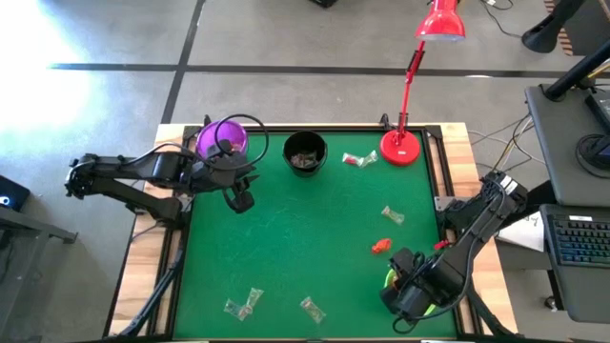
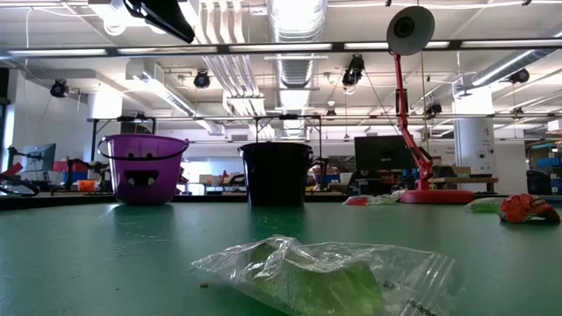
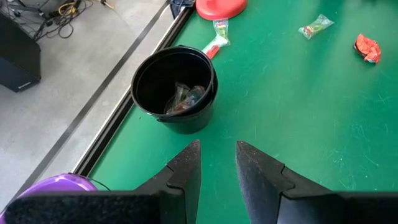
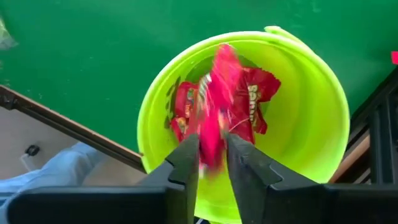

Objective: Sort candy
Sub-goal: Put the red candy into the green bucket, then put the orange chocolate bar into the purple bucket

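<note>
Right in front of your low camera lies a clear candy (image 2: 325,276), its greenish wrapper crumpled flat on the table (image 1: 305,238).

The candy in play is a red candy (image 4: 217,106), blurred, sitting between the fingers of your right gripper (image 4: 212,158). The fingers stand narrowly apart around it, and you cannot tell whether they grip it or have let it go. It hangs directly over the green bowl (image 4: 311,74), at the table's near right corner, which has more red wrappers in it.

On the table, a loose red candy (image 1: 381,246) lies just beyond that bowl. One clear piece (image 1: 392,215) lies a bit farther on, another (image 1: 359,159) beside the lamp base (image 1: 400,148), and three near the front edge.

Your left gripper (image 3: 217,168) hovers with its fingers parted and nothing between them, near the black bowl (image 3: 146,81), which holds a few wrapped pieces. The purple bowl (image 1: 221,140) stands just beside that arm.
</note>
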`<state>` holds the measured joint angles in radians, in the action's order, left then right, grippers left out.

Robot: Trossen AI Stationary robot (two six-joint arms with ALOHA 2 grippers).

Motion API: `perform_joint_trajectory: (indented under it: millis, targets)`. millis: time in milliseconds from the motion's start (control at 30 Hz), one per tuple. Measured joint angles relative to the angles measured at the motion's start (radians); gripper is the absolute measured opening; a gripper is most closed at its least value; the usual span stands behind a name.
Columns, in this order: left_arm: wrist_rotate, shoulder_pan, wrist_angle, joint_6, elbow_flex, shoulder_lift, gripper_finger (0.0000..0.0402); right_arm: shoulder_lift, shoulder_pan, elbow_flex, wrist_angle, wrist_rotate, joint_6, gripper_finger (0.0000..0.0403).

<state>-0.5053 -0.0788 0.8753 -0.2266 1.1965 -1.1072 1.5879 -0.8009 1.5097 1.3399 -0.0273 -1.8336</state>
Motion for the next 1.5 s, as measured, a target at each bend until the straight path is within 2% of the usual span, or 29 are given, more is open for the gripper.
perform_joint_trajectory:
  millis: [200, 367, 600, 833, 1000, 1167, 1500]
  targets:
    - [0.001, 0.0, 0.0, 0.0, 0.0, 0.0, 0.0084, 0.0, 0.0, 0.0, 0.0, 0.0, 0.002, 0.0111]
    - [0.001, 0.0, 0.0, 0.0, 0.0, 0.0, 0.0084, 0.0, 0.002, 0.0, 0.021, 0.001, 0.082, 0.0129]
    - [0.001, 0.0, 0.0, -0.016, 0.0, 0.0, 0.0084, -0.017, 0.073, -0.001, 0.112, 0.071, 0.271, 0.015]
    - [0.03, -0.001, 0.003, -0.028, 0.024, -0.002, 0.0084, -0.029, 0.218, -0.035, 0.12, 0.073, 0.543, 0.0175]
    - [0.022, 0.0, 0.064, -0.024, 0.082, -0.002, 0.0084, -0.029, 0.294, -0.058, 0.121, 0.091, 0.702, 0.0178]
    - [0.017, 0.002, 0.145, -0.038, 0.137, -0.002, 0.0084, -0.03, 0.337, -0.056, 0.129, 0.109, 0.759, 0.0178]
    - [0.016, 0.002, 0.16, -0.044, 0.187, -0.002, 0.0084, -0.023, 0.41, -0.064, 0.117, 0.119, 0.969, 0.0176]
